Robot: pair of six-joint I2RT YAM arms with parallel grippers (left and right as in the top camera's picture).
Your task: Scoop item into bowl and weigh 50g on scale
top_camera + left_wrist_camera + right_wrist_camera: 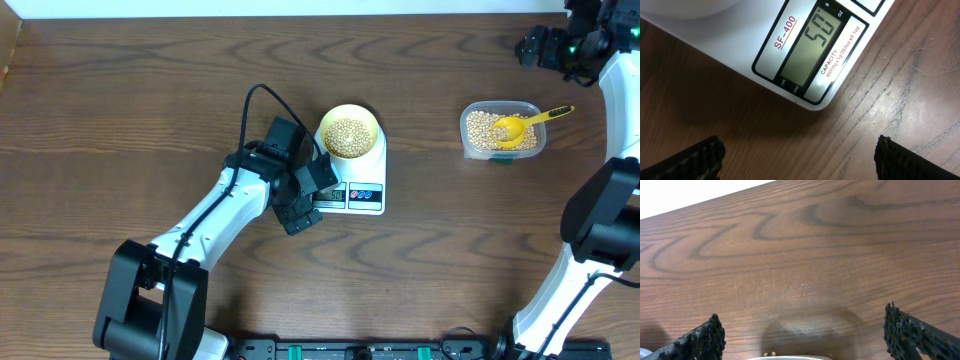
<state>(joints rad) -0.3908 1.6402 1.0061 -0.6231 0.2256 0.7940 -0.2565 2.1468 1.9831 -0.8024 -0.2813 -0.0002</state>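
Observation:
The white scale (366, 190) stands mid-table with the pale yellow-green bowl (349, 118) on its platform. The bowl holds a heap of tan beans (347, 137). My left gripper (312, 196) is open and empty, just left of the scale's front. In the left wrist view its fingers (800, 160) spread wide over bare wood, and the scale's display (812, 42) reads 50. My right gripper (530, 47) is at the far right back, open and empty. In the right wrist view it (805, 335) hovers over wood.
A clear plastic tub (470, 118) of beans stands right of the scale with a yellow long-handled scoop (530, 121) resting in it. A pale rim with two beans (771, 353) shows at the bottom edge of the right wrist view. The left arm's cable loops above the table.

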